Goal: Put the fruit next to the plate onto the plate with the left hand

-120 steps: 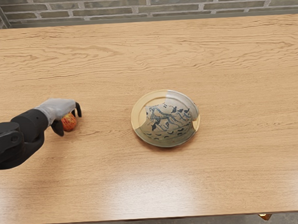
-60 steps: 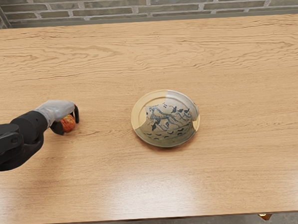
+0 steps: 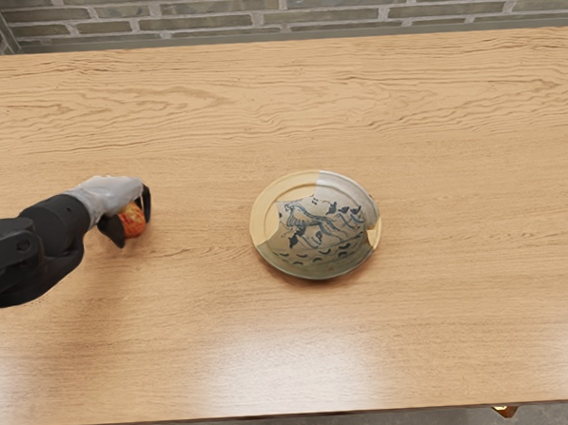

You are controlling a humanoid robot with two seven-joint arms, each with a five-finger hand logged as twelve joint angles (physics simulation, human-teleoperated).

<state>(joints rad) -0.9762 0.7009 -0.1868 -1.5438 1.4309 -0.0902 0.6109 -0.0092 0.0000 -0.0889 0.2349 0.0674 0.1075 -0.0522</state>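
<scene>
So we're only getting the head view here, looking down at a slant on a wooden counter (image 3: 278,99) with a strip of brick wall (image 3: 254,9) running along the far edge. The left arm is coming in from the left edge, dark and bulky, and it's ending in a pale grey left hand (image 3: 110,197) with dark fingertips (image 3: 146,200). That hand is curling down around the fruit (image 3: 133,220), a small round red-orange thing with some yellowish mottling. One dark fingertip is hooking over its far right side and the thumb is pressing in from the near left, so we're calling it a closed grasp on the fruit, with most of the fruit tucked under the palm and only its lower right part peeking out. We honestly can't tell whether the fruit is touching the counter or sitting just above it. The plate (image 3: 262,225) is lying flat near the middle of the counter, well apart from the hand and off to its right, cream at the rim with a blue painted pattern, and it's carrying nothing.
</scene>
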